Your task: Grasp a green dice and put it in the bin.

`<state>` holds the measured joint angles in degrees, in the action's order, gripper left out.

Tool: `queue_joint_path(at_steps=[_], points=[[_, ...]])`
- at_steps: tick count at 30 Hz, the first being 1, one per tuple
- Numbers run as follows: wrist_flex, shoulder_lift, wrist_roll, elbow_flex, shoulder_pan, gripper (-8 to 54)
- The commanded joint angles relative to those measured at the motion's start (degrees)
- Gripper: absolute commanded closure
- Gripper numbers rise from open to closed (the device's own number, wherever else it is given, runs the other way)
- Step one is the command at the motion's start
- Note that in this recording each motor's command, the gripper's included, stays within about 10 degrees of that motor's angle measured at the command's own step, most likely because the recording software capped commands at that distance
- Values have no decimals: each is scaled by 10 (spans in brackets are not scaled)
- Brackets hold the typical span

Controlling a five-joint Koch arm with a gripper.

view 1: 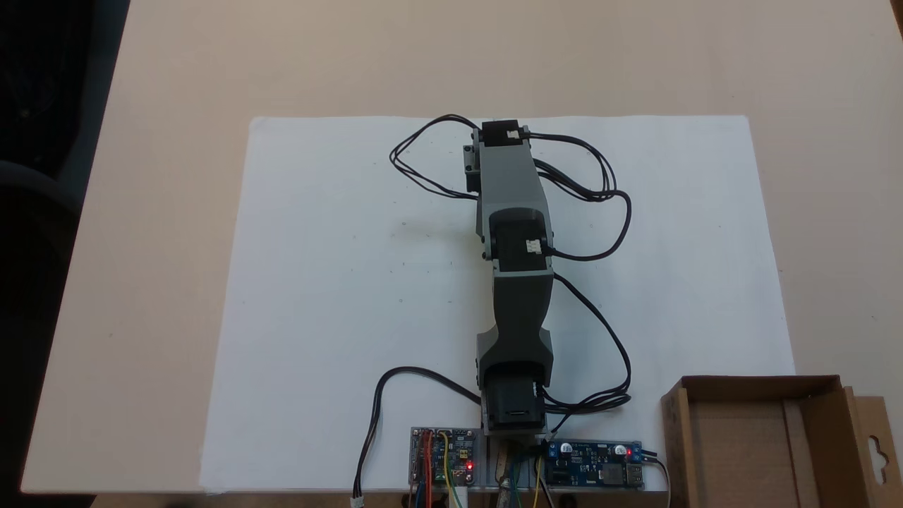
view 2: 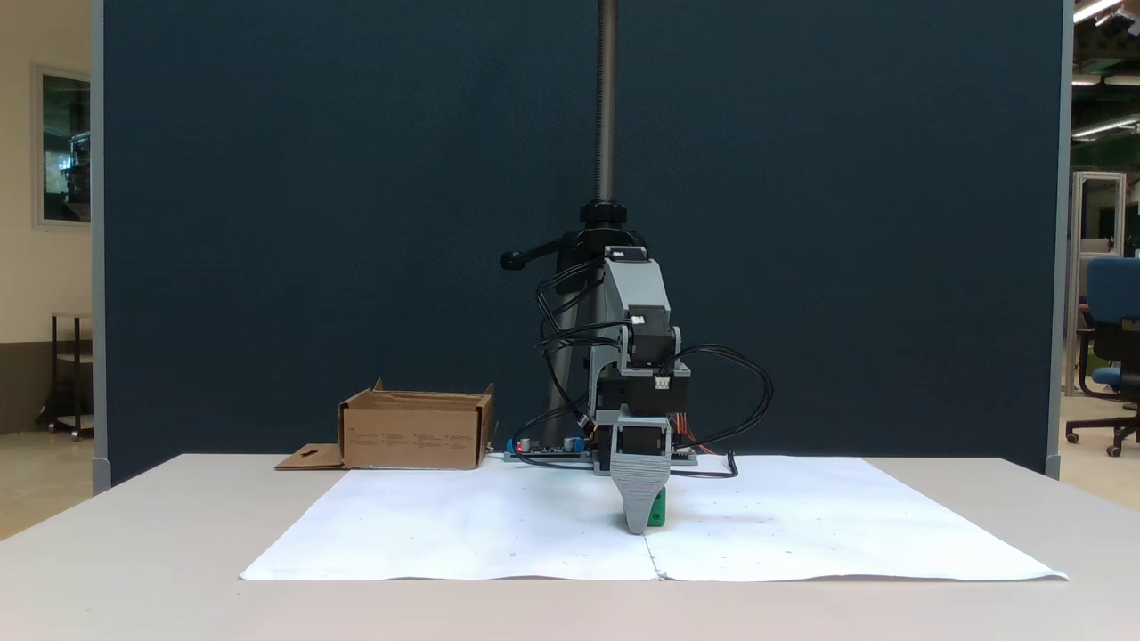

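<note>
Presently, the arm (view 1: 513, 275) extends from its base at the near edge of the table (view 1: 155, 233) straight out over the white paper sheet (view 1: 338, 303), as seen in the fixed view from above. In that view the upper links cover everything beneath the wrist.

In the fixed view from table level, the gripper (view 2: 638, 527) points straight down, its tip at or just above the paper sheet (view 2: 802, 525). One grey ribbed jaw faces the camera and tapers to a narrow point; any second jaw lies behind it, so whether the gripper is open, closed, or clamped on anything cannot be told.

The green dice (view 2: 657, 514) rests low on the paper, directly at the gripper's tip, showing on the right side of the facing jaw in this view. Only a narrow strip of it is visible, the rest being hidden behind the jaw. It appears to sit flat with its edges upright. As a cube it has no long axis, and no pips can be made out to fix which face points where. Contact between dice and jaw cannot be confirmed.

The bin (view 2: 414, 431) stands upright and open on the table, well to the left of the gripper at table level, on the corner of the paper, beside the circuit boards (view 1: 596, 466) at the arm's base. Its tab with the hang-hole cutout (view 1: 877, 451) lies flat outward. From above, the bin (view 1: 818, 451) interior shows only cardboard.
</note>
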<state>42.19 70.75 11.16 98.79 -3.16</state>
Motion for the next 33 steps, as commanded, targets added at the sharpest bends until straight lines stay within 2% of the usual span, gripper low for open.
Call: queue_joint_path(at_steps=[1,3,13,17,27,33], points=[[-4,11,-25,-11,4,185],[-4,11,-25,-11,9,215],[-4,11,-25,-11,5,217],[-4,12,-24,-6,8,321],[-41,43,-14,-51,76,326],[-43,96,-12,-118,191,326]])
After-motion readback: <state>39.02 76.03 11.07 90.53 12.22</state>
